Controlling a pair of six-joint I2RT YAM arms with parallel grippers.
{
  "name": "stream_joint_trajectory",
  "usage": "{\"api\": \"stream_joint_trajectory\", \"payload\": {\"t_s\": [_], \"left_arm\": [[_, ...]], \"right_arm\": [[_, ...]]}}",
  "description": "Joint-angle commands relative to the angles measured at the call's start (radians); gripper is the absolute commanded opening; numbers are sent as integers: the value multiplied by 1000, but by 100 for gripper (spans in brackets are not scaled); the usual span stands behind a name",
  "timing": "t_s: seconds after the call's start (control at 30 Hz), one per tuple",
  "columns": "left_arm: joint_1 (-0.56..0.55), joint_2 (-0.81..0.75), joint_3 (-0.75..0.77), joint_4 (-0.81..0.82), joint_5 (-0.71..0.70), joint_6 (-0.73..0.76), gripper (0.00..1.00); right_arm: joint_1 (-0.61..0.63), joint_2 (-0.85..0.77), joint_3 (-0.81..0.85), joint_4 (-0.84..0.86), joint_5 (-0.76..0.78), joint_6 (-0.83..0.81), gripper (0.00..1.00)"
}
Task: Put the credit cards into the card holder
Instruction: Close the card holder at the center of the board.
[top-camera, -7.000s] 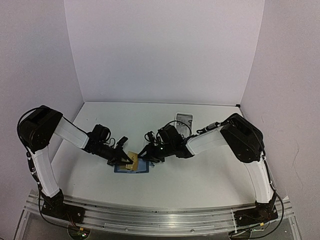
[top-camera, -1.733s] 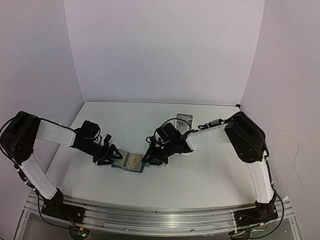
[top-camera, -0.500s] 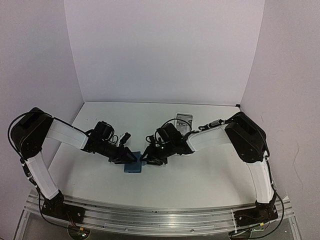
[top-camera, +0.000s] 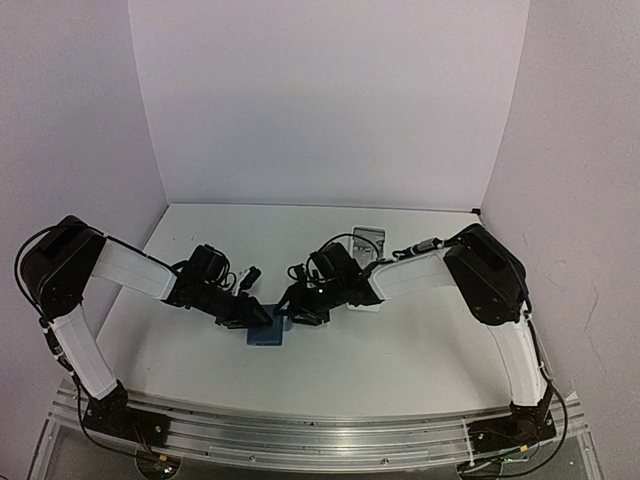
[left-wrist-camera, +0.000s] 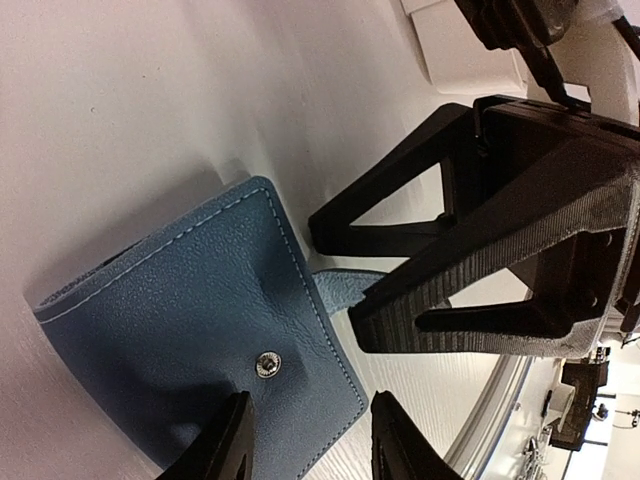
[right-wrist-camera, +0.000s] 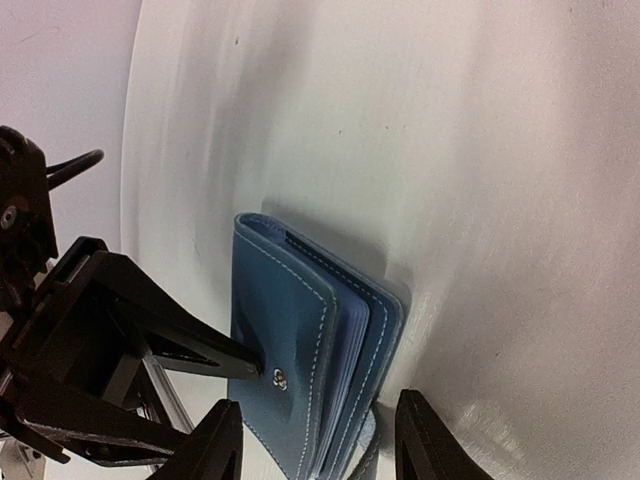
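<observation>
**Both arms converging on the folded holder; overhead and wrist views.**

The table carries the two arms, which reach inward from left and right and nearly meet at its middle. The blue holder lies flat and folded shut, directly beneath the meeting point and slightly to the near side of both pincers. From overhead it appears almost square, so no long axis can be given with confidence. No loose cards show on the table. Pale leaves are visible between the covers from the right wrist, but whether they hold cards cannot be told.

The left gripper is empty, with its jaws apart. One finger comes down onto the top cover and appears to pin the holder flat. The right gripper also has its jaws spread and clamps nothing.

The deciding relation concerns two small parts. The pale tab projects from the holder's edge on the side facing the right gripper. It lies at that gripper's fingertips, though contact cannot be confirmed. The metal stud sits on the top cover, just beside the left fingertip.

If the next step is to fasten the snap, the tab must fold back across the cover toward the left pincer. The right gripper is much the nearer of the two for that move.
</observation>
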Motion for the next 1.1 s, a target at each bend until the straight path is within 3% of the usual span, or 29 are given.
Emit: {"api": "stream_joint_trajectory", "payload": {"t_s": [0.0, 0.23, 0.3, 0.4, 0.53, 0.67, 0.8, 0.97, 1.07], "left_arm": [[7, 7, -45, -65, -125, 44, 40], [7, 22, -59, -49, -97, 47, 39], [6, 25, -59, -21, -95, 56, 39], [7, 41, -53, -16, -89, 70, 39], [8, 23, 27, -134, -83, 102, 40], [14, -45, 269, -371, -68, 103, 53], [15, -128, 358, -402, -106, 102, 60], [42, -189, 320, -441, -265, 74, 64], [122, -142, 228, -503, -248, -5, 65]], "right_arm": [[-6, 37, 13, 29, 4, -7, 48], [-6, 110, -9, 211, -88, 122, 42], [-6, 116, -22, 243, -100, 138, 33], [-4, 130, -49, 321, -124, 192, 1], [-5, 108, -82, 323, -90, 190, 0], [-5, 86, -121, 319, -67, 182, 0], [-3, 81, -152, 316, -58, 189, 0], [-2, 71, -171, 316, -43, 188, 0], [0, 73, -163, 316, -42, 185, 0]]}}
